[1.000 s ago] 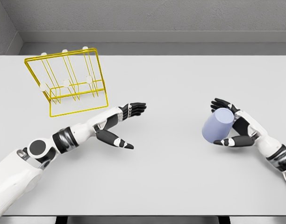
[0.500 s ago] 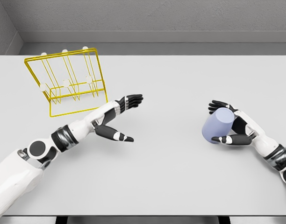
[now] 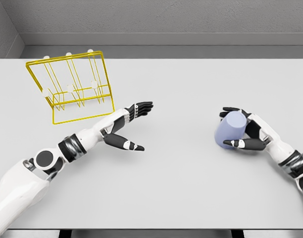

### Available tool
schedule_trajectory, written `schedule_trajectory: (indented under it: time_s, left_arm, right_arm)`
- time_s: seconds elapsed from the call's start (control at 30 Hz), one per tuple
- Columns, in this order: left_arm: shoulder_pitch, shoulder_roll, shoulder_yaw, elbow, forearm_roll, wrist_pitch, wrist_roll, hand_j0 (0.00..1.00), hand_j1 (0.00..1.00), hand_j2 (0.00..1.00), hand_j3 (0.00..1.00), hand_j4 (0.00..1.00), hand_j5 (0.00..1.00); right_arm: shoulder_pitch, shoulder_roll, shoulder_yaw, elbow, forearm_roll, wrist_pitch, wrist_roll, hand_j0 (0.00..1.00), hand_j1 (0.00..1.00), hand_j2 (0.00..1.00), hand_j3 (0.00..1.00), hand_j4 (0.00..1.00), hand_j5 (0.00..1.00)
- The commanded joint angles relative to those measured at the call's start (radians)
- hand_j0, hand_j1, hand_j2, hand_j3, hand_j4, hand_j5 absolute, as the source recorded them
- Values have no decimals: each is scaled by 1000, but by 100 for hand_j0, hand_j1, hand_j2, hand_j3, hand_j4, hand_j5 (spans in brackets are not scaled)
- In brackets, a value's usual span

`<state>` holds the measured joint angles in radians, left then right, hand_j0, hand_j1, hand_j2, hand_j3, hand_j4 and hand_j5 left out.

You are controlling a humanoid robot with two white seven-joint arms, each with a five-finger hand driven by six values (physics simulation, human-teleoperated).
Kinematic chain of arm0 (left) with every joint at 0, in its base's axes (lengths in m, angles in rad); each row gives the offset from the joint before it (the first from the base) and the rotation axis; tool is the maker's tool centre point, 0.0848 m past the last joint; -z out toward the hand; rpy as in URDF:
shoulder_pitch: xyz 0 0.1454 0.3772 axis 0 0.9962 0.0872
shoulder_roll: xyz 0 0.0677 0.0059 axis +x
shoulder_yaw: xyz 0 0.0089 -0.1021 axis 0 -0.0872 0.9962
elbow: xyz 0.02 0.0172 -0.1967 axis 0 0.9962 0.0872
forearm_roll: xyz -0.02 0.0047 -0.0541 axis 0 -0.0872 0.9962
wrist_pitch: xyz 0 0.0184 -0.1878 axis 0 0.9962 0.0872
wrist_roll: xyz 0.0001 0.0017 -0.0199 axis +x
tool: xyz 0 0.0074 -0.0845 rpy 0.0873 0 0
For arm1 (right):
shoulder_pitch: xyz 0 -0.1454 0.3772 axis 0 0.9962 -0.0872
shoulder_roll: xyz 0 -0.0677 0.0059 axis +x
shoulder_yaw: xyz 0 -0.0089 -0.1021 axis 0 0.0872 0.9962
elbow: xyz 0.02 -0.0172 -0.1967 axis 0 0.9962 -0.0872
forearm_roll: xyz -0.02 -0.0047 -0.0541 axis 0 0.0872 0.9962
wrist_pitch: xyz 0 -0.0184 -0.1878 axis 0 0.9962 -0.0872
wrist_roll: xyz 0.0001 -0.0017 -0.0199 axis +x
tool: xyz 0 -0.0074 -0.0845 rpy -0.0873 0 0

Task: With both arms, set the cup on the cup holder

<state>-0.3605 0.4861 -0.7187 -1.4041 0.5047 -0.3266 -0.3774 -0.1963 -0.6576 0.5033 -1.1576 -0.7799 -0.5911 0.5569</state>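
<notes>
Holding one lavender cup (image 3: 231, 130), the right hand (image 3: 248, 133) has its fingers (image 3: 232, 112) wrapped over the far side and the thumb pressed across the near side, so the grip is closed on it. Cup sits at the right side of the tabletop (image 3: 191, 89), tilted, open end not visible from the head view; cannot tell whether its base touches the surface or is just clear of it. Left hand (image 3: 127, 125) is out over the middle-left of the tabletop, fingers stretched flat and pointing right, thumb splayed down toward the near edge, holding nothing. One cup holder (image 3: 72, 87): yellow wire rack at the far left, standing on its rectangular base frame, back frame leaning. Six white-tipped pegs counted on it, three along the top and three lower down. Rack is just beyond and left of the left hand, not touching it. Cup and rack are well apart, with the left hand between them. Two arms in view, one cup, one rack, nothing on the pegs.
</notes>
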Motion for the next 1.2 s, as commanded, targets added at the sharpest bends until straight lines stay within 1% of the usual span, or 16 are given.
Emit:
schedule_trajectory:
  time_s: [0.0, 0.27, 0.67, 0.77, 1.0, 1.17]
  left_arm:
    - [0, -8, 5, 5, 5, 3, 0, 100, 100, 100, 100, 100, 100]
    - [2, -8, 7, 8, 3, 1, 0, 100, 100, 100, 100, 100, 100]
    - [2, -11, 7, 19, 1, 1, 0, 100, 100, 100, 100, 100, 100]
    - [2, -11, 7, 19, 1, 1, 0, 100, 100, 100, 100, 100, 100]
    - [2, -11, 7, 19, 1, 1, 0, 100, 100, 100, 100, 100, 100]
    - [2, -15, 7, 27, 1, 1, 0, 100, 100, 100, 100, 100, 100]
  right_arm:
    - [-3, -2, 0, -7, -29, 14, 54, 67, 67, 67, 67, 67, 67]
    - [-37, -2, -2, -33, -29, 10, 54, 67, 67, 67, 67, 67, 67]
    - [-40, 0, -2, -34, -29, 10, 54, 67, 67, 67, 67, 67, 67]
    - [-49, 6, 0, -47, -29, 10, 54, 67, 67, 67, 67, 67, 67]
    - [-83, 61, 6, -54, -29, 14, 54, 67, 67, 67, 67, 67, 67]
    - [-106, 101, 37, -54, -24, 16, 54, 67, 67, 67, 67, 67, 67]
